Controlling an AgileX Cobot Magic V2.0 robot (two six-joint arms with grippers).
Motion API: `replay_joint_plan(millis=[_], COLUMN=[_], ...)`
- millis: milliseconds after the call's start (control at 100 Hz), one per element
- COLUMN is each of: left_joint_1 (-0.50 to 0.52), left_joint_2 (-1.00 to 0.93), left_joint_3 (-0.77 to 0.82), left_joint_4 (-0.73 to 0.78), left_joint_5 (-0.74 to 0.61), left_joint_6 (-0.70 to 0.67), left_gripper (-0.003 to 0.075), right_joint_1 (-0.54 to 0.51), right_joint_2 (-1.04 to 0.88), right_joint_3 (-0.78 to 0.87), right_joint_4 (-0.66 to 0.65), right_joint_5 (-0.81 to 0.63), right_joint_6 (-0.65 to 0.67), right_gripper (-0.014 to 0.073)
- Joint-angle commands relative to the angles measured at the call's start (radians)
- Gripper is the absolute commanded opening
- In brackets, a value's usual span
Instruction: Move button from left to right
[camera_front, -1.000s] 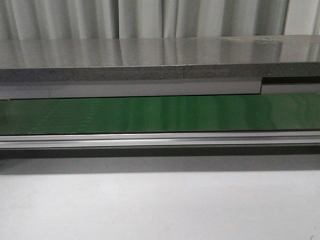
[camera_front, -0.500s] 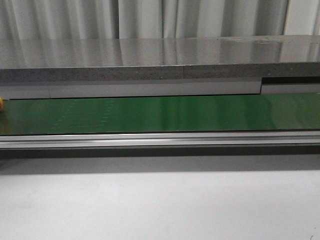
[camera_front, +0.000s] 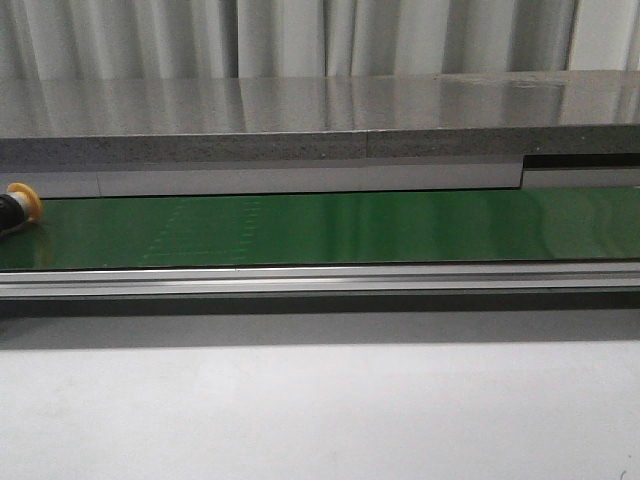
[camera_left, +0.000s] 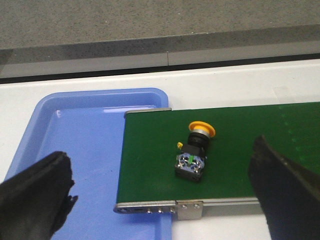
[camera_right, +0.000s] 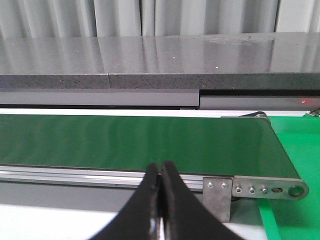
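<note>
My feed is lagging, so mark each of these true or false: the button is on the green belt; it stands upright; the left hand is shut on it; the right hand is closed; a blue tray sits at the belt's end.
1. The button is on the green belt. True.
2. It stands upright. False: it lies on its side.
3. The left hand is shut on it. False: the fingers are spread wide, clear of it.
4. The right hand is closed. True.
5. A blue tray sits at the belt's end. True.
</note>
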Motion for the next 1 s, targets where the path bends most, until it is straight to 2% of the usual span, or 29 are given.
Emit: replay_joint_plan(millis=[0,220,490,820,910,990], left_joint_1=[-0.025,-0.036,-0.036,-0.036,-0.036,-0.036], left_joint_2=[-0.097,-0.358,-0.595,-0.623,-0.623,-0.623], left_joint_3=[0.061,0.286,0.429,0.444,0.444,0.444], left_joint_4=[-0.017,-0.017,-0.067,-0.067,-0.067,-0.067], left_joint_5=[-0.099,-0.225,-0.232,-0.246,-0.261,-0.280], left_joint_6=[0.006,0.006,0.006,0.006,0.006,0.006], left_gripper=[0.0693,0.0693,0.0693,0.0689,0.0650,0.0573], right_joint_1=[-0.005,-0.005,-0.005,-0.005,-0.005,-0.005], right_joint_2=[-0.014,-0.014,-0.014,-0.014,-0.014,-0.014], right_joint_3=[-0.019,-0.019,-0.019,-0.019,-0.019,-0.019], right_joint_4=[-0.003,-0.003,-0.003,-0.003,-0.003,-0.003], right_joint_5=[-0.086,-0.086,-0.086,-0.086,-0.086,-0.086], right_joint_6=[-0.002,-0.002,-0.002,-0.002,-0.002,-0.002], right_gripper=[-0.0068,-0.0068,-0.0068,-0.0068,-0.0068,-0.0068])
